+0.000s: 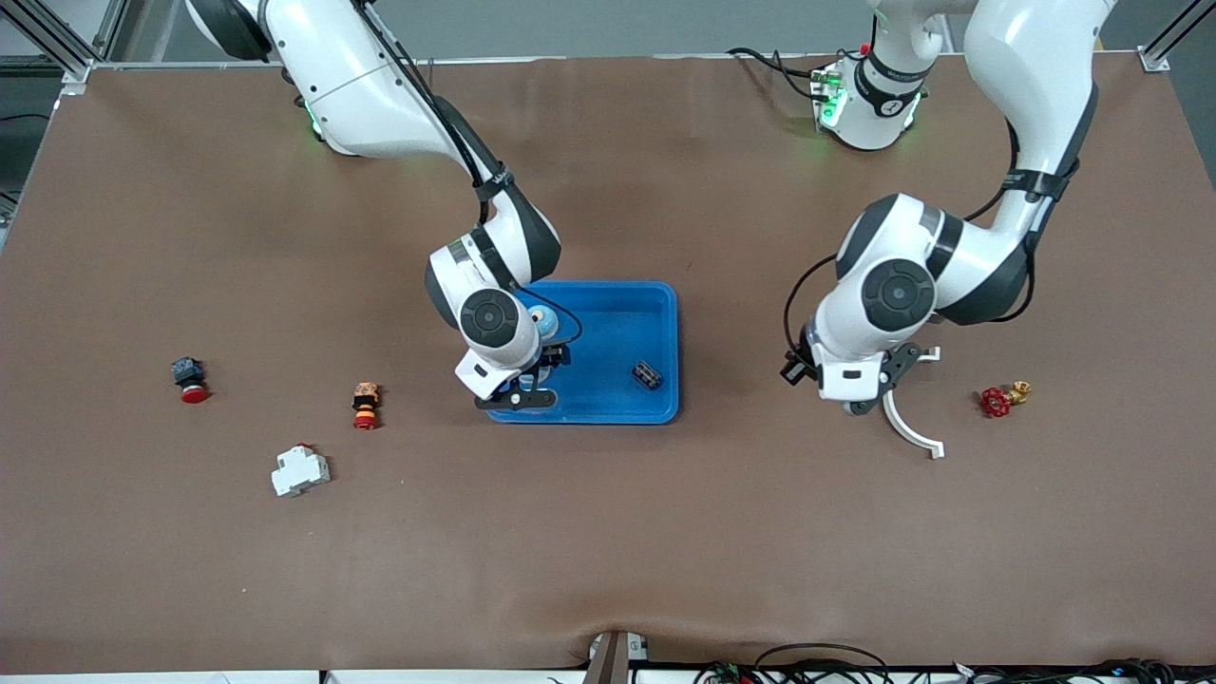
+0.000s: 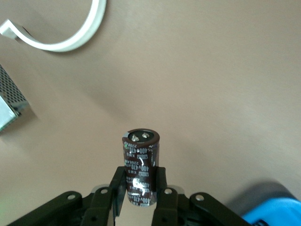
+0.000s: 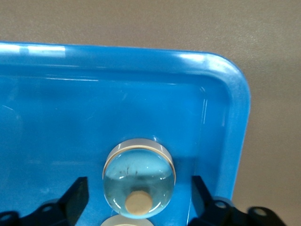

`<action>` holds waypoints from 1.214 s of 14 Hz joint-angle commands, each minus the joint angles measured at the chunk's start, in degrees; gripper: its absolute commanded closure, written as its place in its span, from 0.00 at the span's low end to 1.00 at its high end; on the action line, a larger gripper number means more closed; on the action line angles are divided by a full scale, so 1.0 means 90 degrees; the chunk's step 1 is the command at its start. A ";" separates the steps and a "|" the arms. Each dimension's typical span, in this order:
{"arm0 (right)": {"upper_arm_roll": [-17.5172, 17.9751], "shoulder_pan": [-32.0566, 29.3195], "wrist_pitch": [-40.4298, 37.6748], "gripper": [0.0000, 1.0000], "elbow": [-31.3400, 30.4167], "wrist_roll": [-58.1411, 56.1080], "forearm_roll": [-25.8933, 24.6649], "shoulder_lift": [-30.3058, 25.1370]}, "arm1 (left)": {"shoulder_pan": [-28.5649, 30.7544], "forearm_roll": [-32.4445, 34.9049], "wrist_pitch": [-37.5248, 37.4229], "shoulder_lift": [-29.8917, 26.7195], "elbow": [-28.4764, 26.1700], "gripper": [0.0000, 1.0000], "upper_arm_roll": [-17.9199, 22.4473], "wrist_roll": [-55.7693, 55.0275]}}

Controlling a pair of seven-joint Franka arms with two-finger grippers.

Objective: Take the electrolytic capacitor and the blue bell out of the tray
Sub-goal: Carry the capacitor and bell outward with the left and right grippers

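Observation:
A shiny dome bell lies in the blue tray near a corner, between the spread fingers of my right gripper, which do not touch it. In the front view my right gripper is low over the tray and hides most of this bell. My left gripper is shut on a dark brown capacitor. It holds the capacitor above the bare table, between the tray and a red valve. In the front view the left gripper hides the capacitor.
In the tray lie a second dark capacitor and a round bluish dome. A white curved strip and a red valve lie beside my left gripper. A red button, an orange part and a white breaker lie toward the right arm's end.

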 commanded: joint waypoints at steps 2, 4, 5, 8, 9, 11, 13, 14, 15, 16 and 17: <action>-0.0040 0.0075 0.0042 0.49 0.0002 0.0033 0.0065 0.0017 | 0.0400 0.0087 -0.0036 0.0011 -0.0162 1.00 -0.0064 0.0630; -0.0040 0.0094 0.0042 0.69 0.0012 0.0023 0.0036 0.0017 | 0.0722 0.0106 0.0003 0.0147 -0.0192 1.00 -0.0054 0.0806; -0.0040 0.0104 0.0042 0.80 0.0012 -0.0016 -0.0003 0.0017 | 0.0897 0.0174 0.0022 0.0197 -0.0192 1.00 -0.0044 0.0981; -0.0040 0.0114 -0.0045 0.88 0.0031 -0.0026 -0.0014 -0.0041 | 0.1425 0.0603 0.0314 0.0285 -0.0591 1.00 -0.0044 0.1441; -0.0040 0.0114 -0.0075 0.88 0.0060 -0.0026 -0.0014 -0.0070 | 0.1494 0.0634 0.0451 0.0314 -0.0650 1.00 -0.0044 0.1442; -0.0059 0.0085 -0.0550 0.88 0.0080 -0.0055 -0.0014 -0.0439 | 0.1533 0.0653 0.0481 0.0353 -0.0602 1.00 -0.0044 0.1461; -0.0079 0.0007 -0.1147 0.88 0.0138 -0.0220 -0.0014 -0.0879 | 0.1747 0.1071 0.0520 0.0392 -0.0544 1.00 -0.0044 0.1781; -0.0098 -0.0061 -0.1478 0.88 0.0139 -0.0531 -0.0023 -0.1094 | 0.1932 0.1286 0.0627 0.0470 -0.0495 1.00 -0.0044 0.2006; -0.0099 -0.0187 -0.1684 0.88 0.0139 -0.0785 -0.0033 -0.1279 | 0.2069 0.1414 0.0686 0.0567 -0.0427 1.00 -0.0044 0.2240; -0.0099 -0.0343 -0.1870 0.88 0.0119 -0.1039 -0.0043 -0.1475 | 0.2235 0.1463 0.0696 0.0665 -0.0368 1.00 -0.0044 0.2513; -0.0108 -0.0490 -0.2094 0.88 0.0109 -0.1351 -0.0091 -0.1631 | 0.2324 0.1474 0.0745 0.0704 -0.0358 1.00 -0.0044 0.2738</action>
